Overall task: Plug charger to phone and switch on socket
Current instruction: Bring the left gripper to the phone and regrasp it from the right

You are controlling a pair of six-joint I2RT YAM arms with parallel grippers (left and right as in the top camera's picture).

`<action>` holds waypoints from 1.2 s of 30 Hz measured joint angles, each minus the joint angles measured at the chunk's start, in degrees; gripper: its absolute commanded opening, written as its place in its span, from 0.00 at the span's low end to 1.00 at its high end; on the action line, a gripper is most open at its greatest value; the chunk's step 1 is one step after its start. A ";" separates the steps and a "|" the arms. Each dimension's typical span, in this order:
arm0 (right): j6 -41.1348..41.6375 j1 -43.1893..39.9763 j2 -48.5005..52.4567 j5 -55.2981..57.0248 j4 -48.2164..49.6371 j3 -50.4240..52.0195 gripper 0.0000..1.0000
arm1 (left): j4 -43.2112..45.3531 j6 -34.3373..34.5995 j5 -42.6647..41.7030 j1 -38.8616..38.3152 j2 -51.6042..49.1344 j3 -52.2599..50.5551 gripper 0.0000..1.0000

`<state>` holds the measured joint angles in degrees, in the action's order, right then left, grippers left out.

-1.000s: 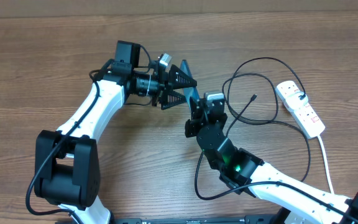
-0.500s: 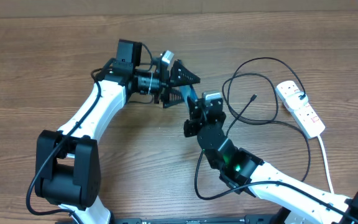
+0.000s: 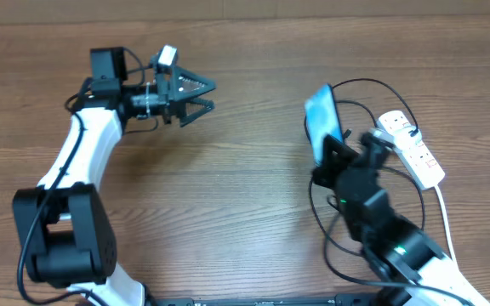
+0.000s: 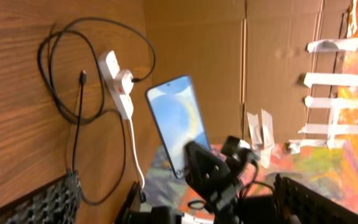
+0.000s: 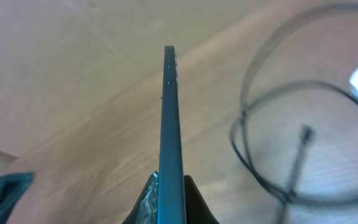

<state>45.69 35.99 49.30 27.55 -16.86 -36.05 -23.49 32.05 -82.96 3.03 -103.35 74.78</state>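
Phone (image 3: 321,119) held off the worktop (image 3: 253,195) by the right tool (image 3: 328,151), charger (image 4: 82,78) unplugged.

Overhead: the right tool is clamped on the phone's near end just left of the socket (image 3: 411,149), long axis pointing away from that arm, screen toward the left tool (image 3: 211,95), which hangs apart and empty, well left of the socket. Left wrist: the charger's tip lies loose beside the socket. Right wrist: the phone stands edge-on. Best hold it steady, free end exposed, while the left tool fetches the tip.
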 measured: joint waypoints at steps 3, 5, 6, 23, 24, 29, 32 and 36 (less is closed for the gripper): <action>4.00 -2.95 -3.58 -4.00 -5.49 0.00 0.04 | -10.51 -6.01 1.51 1.36 3.85 0.26 1.00; 5.42 -3.78 -4.24 -6.27 -7.50 0.02 0.04 | -19.41 -10.99 4.20 2.38 7.96 0.48 1.00; 6.14 -4.02 -4.20 -7.74 -8.20 0.02 0.04 | -25.22 -13.53 6.16 3.08 10.40 0.59 1.00; 25.92 -4.11 19.26 -30.84 26.91 5.75 0.04 | -28.24 -19.80 28.35 12.68 31.65 -12.37 1.00; 27.12 -4.13 20.46 -31.98 28.33 5.77 0.04 | -22.93 -17.99 26.73 12.28 31.67 -14.93 1.00; 34.97 -4.11 24.24 -38.53 33.70 5.84 0.04 | -6.23 -3.82 24.04 8.68 31.54 -25.14 1.00; 38.64 -4.13 24.48 -40.57 35.21 5.86 0.04 | -1.07 5.27 25.07 5.70 31.50 -29.42 1.00; 42.01 -4.11 24.48 -41.90 35.69 5.86 0.04 | 6.64 17.29 27.67 0.94 31.34 -32.28 1.00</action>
<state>87.70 31.88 73.78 -14.35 18.83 -30.20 -16.84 49.34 -55.29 3.97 -72.01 42.50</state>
